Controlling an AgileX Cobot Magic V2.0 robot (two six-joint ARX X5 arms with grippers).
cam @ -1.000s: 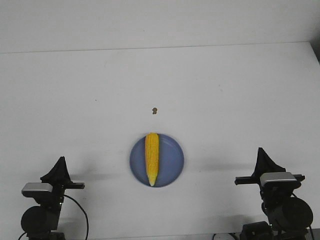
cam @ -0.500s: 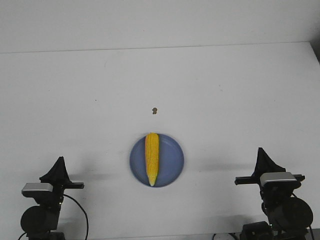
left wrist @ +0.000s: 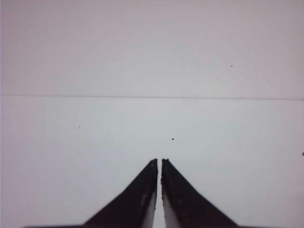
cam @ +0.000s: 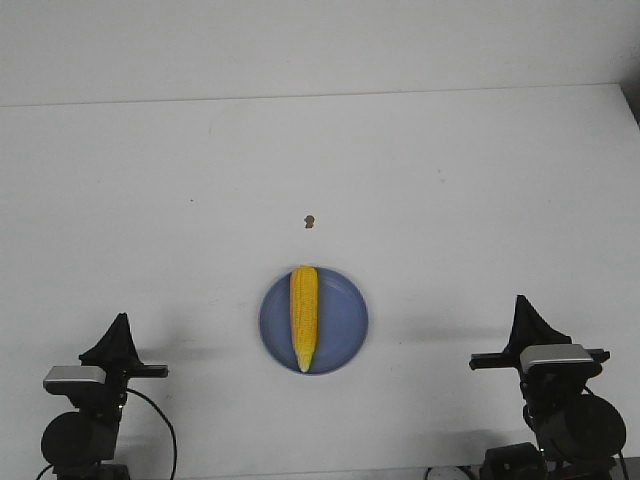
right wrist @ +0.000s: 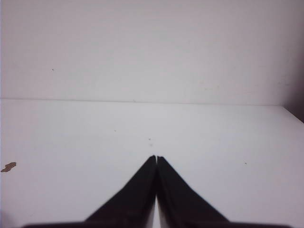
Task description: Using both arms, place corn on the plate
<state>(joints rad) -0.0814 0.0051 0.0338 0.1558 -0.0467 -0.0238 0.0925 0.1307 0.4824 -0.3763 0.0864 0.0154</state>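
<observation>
The yellow corn (cam: 304, 314) lies lengthwise on the left half of the round blue plate (cam: 345, 325), near the table's front middle, its tapered tip toward me. My left gripper (cam: 120, 322) is at the front left, well apart from the plate, shut and empty; the left wrist view shows its tips (left wrist: 159, 161) almost together over bare table. My right gripper (cam: 521, 303) is at the front right, well apart from the plate, shut and empty, its tips (right wrist: 156, 157) touching. Corn and plate do not show in either wrist view.
A tiny brown speck (cam: 310, 221) lies on the white table (cam: 450, 200) beyond the plate; it also shows in the right wrist view (right wrist: 8, 166). The table's far edge meets a white wall. A dark edge is at the far right (cam: 632, 100).
</observation>
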